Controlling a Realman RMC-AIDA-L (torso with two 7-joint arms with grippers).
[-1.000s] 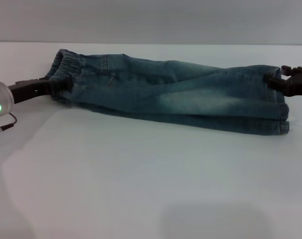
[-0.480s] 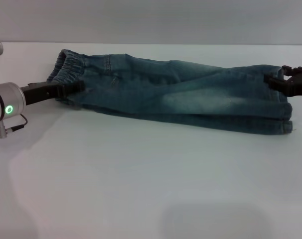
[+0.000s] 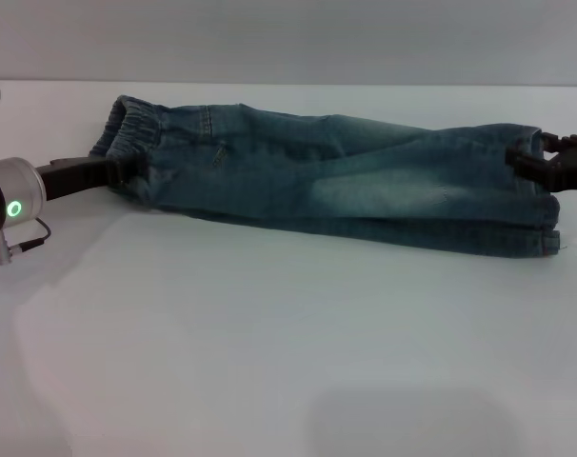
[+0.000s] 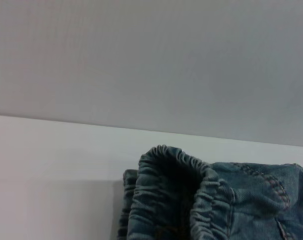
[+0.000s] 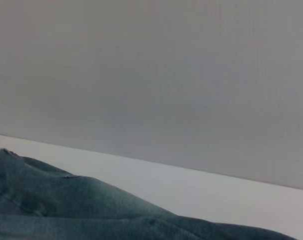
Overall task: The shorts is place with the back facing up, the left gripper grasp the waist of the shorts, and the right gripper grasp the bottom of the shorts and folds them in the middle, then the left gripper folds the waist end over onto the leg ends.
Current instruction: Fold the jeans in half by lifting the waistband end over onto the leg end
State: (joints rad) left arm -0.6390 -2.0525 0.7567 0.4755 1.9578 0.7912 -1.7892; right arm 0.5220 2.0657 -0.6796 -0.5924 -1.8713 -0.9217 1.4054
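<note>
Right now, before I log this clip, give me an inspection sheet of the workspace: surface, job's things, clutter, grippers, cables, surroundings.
Surface: white table, flat, bare in front of the shorts.
Job's things: shorts folded lengthwise into a long strip, lying across the table; waist at the robot's left, leg ends at its right.
Clutter: nothing seen.
Grippers: left gripper at the waist's near edge, fingers on the fabric; right gripper at the leg ends, touching the hem. Neither grip can be confirmed.
Cables: short dark lead looping under the left wrist.
Surroundings: plain grey wall behind the table.
</note>
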